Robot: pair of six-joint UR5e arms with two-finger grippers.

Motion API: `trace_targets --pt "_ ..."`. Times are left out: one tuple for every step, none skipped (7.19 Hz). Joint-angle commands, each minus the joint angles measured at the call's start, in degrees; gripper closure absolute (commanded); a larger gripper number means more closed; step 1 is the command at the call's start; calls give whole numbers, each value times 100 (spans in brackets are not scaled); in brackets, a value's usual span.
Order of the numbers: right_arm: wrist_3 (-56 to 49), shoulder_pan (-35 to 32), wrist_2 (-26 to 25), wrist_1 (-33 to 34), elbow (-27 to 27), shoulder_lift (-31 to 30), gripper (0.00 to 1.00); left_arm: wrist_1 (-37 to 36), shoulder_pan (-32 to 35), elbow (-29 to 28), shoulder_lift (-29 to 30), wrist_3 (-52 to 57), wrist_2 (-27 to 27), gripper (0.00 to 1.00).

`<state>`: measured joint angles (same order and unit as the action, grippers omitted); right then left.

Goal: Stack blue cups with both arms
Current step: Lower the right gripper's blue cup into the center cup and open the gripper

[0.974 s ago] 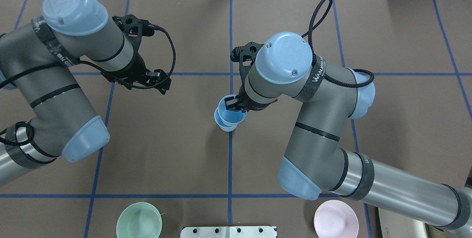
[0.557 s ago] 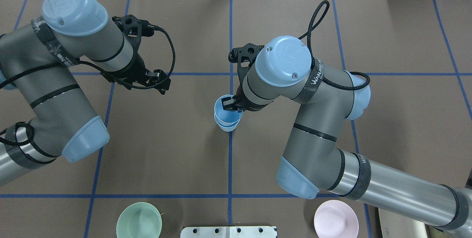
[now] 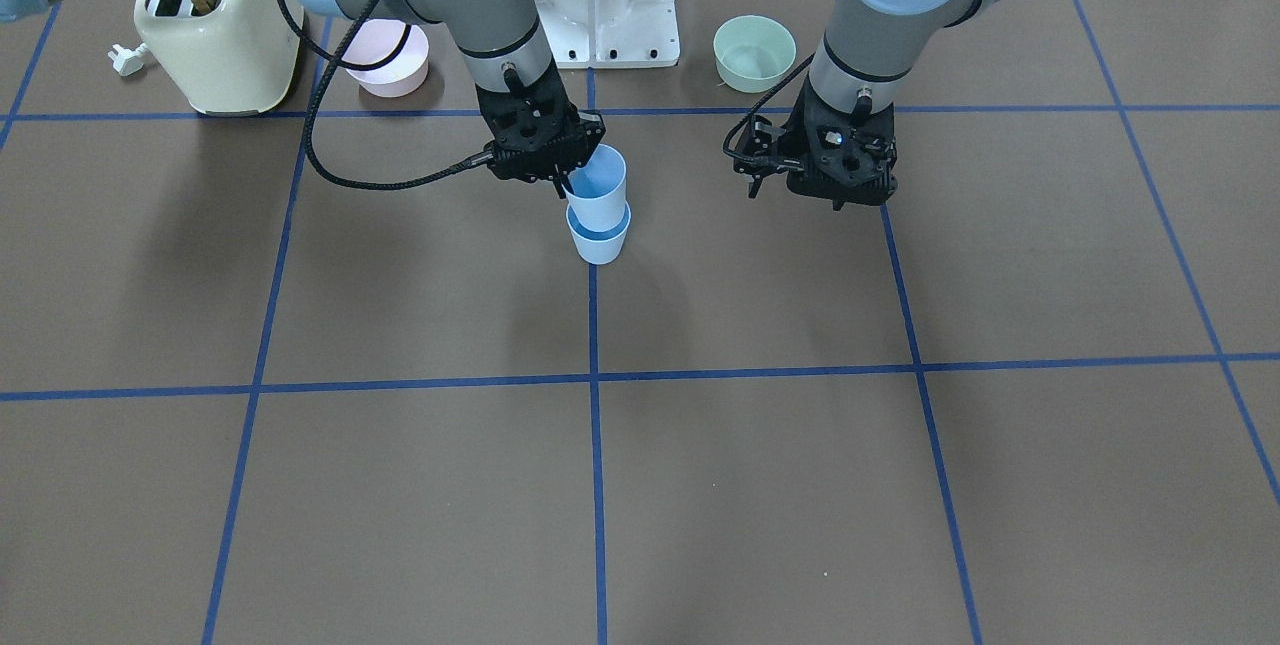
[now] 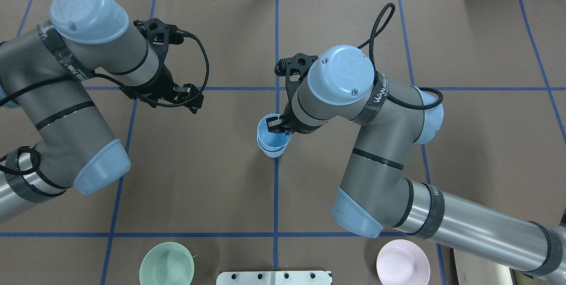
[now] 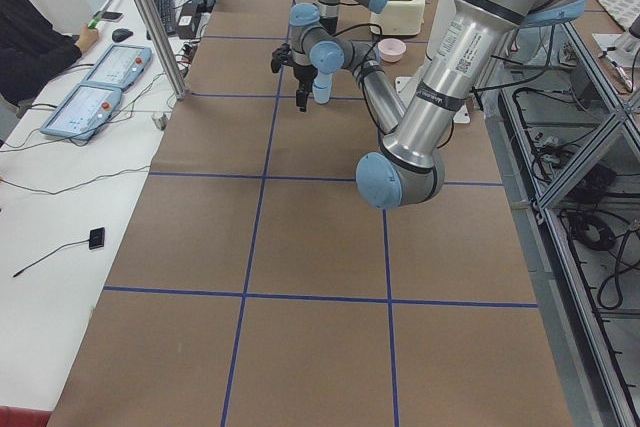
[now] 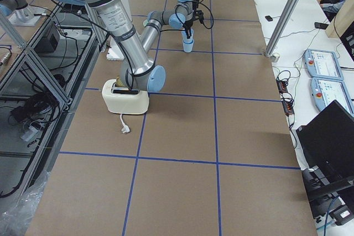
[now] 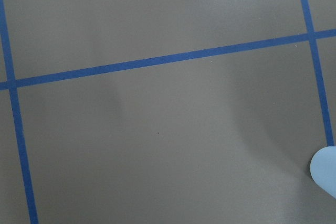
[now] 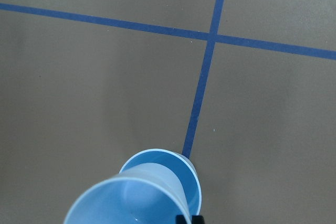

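Two pale blue cups stand at the table's middle on a blue tape line. The upper blue cup [image 4: 270, 129] [image 3: 600, 187] sits partway inside the lower blue cup [image 4: 273, 151] [image 3: 598, 243], leaning slightly. My right gripper [image 4: 278, 125] [image 3: 566, 177] is shut on the upper cup's rim, one finger inside. The right wrist view shows both, the upper cup [image 8: 131, 198] and the lower cup's rim [image 8: 193, 179]. My left gripper [image 4: 192, 96] [image 3: 838, 187] hangs open and empty well to the left of the cups. An edge of a cup [image 7: 325, 176] shows in the left wrist view.
A mint-green bowl [image 4: 167, 268] and a pink bowl [image 4: 402, 267] stand near the robot's side, either side of the white base stand [image 4: 274, 277]. A cream toaster [image 3: 215, 45] stands beside the pink bowl. Operators sit at side tables.
My right gripper has shifted the upper cup only slightly, and it still sits in the lower cup. The left arm has barely moved.
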<state>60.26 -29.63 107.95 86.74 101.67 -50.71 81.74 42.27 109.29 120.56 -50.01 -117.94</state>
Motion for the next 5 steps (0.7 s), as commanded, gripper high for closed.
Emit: trace_targets --pt "-40 -7 16 -8 19 -18 6 0 0 -4 -33 0 8 2" --pt "-40 -7 33 -8 19 -26 0 61 0 -4 -42 0 8 2" --pt "-40 -60 60 -8 28 -18 0 61 0 -12 -50 9 17 2" --pt "-40 -199 155 -8 63 -18 0 61 9 5 -77 9 17 2" --pt "-32 -566 417 9 150 -70 0 79 44 14 -103 18 -18 2"
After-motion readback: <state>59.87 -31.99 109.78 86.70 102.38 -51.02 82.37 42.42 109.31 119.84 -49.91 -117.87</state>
